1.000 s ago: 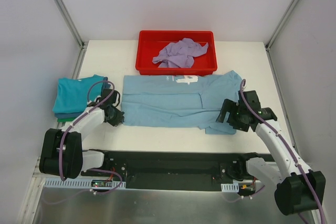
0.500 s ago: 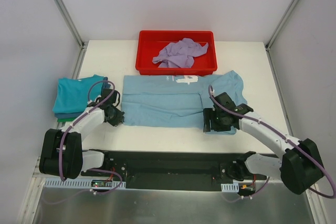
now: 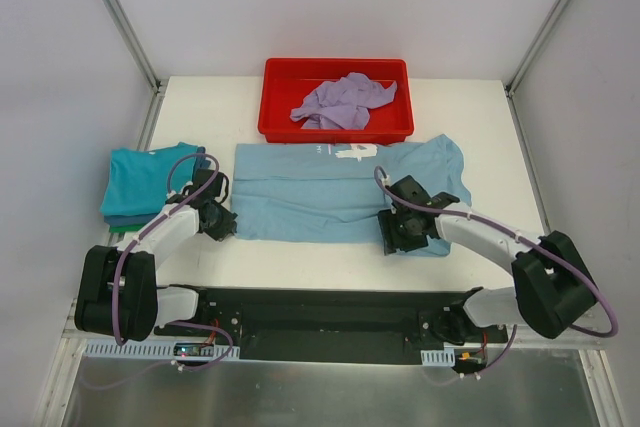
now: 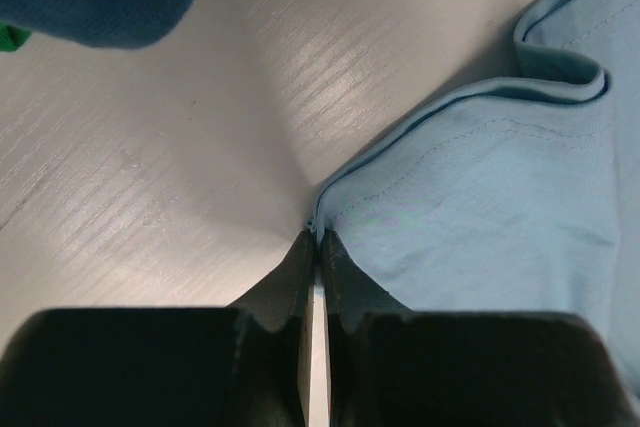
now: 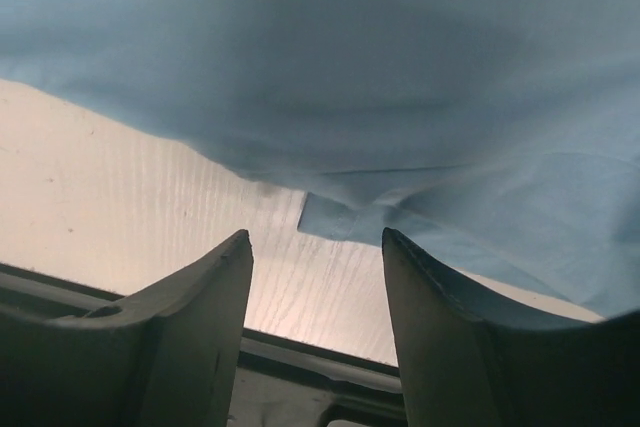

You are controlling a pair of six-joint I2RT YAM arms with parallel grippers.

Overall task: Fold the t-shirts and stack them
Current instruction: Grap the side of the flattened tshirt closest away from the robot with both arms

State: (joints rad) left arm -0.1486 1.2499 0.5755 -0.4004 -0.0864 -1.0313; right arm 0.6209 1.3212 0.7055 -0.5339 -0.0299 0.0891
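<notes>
**White desk, a blue shirt laid flat, a tool at each near corner**

The white desk [image 3: 480,117] has pale walls on three sides. A light blue t-shirt [image 3: 310,197] lies spread out in the middle of it, with white letters near its far edge. It looks folded in on itself, long from left to right.

The left tool [image 3: 222,224] is at the shirt's near left corner. In the left wrist view its two fingers are pressed together, with the very corner of the shirt's hem pinched between the tips [image 4: 317,242].

The right tool [image 3: 392,237] sits at the near edge of the shirt, towards the right. In the right wrist view its fingers [image 5: 190,317] stand apart, one on each side of a small flap of blue cloth. They are not squeezing it.

A folded teal t-shirt [image 3: 140,179] lies on top of a small pile at the left side of the desk. At the far side stands a red tray [image 3: 275,117] with a crumpled lavender t-shirt [image 3: 340,102] inside it.
</notes>
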